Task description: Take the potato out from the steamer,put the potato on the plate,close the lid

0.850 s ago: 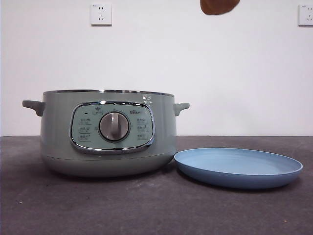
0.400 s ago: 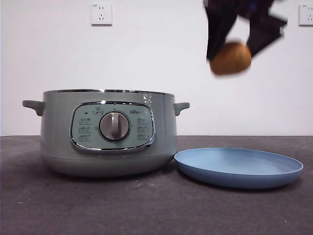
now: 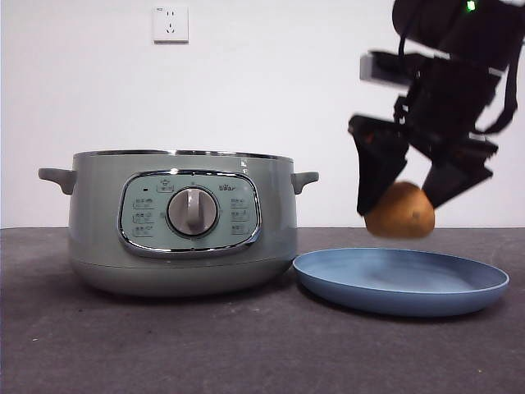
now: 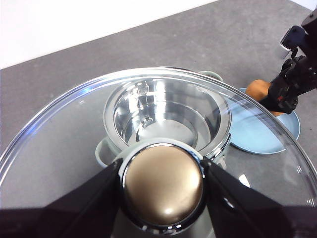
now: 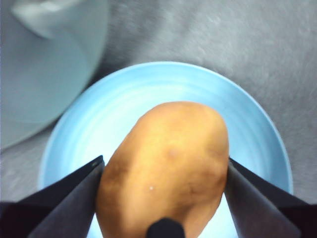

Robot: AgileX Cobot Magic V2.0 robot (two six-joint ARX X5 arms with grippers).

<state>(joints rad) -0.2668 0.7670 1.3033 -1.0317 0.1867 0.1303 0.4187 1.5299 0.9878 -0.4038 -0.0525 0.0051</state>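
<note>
My right gripper is shut on the tan-brown potato and holds it just above the light-blue plate. In the right wrist view the potato sits between the jaws over the plate. The sage-green steamer stands open at the left, its steel bowl empty. My left gripper is shut on the knob of the glass lid and holds it high above the steamer, out of the front view.
The plate touches or nearly touches the steamer's right side. A steamer side handle points toward the right arm. Dark grey table runs in front of both. A wall socket is on the white wall behind.
My right gripper has come down and a little right with the potato, from the top edge of the front view to just above the plate. Steamer and plate have not moved.
</note>
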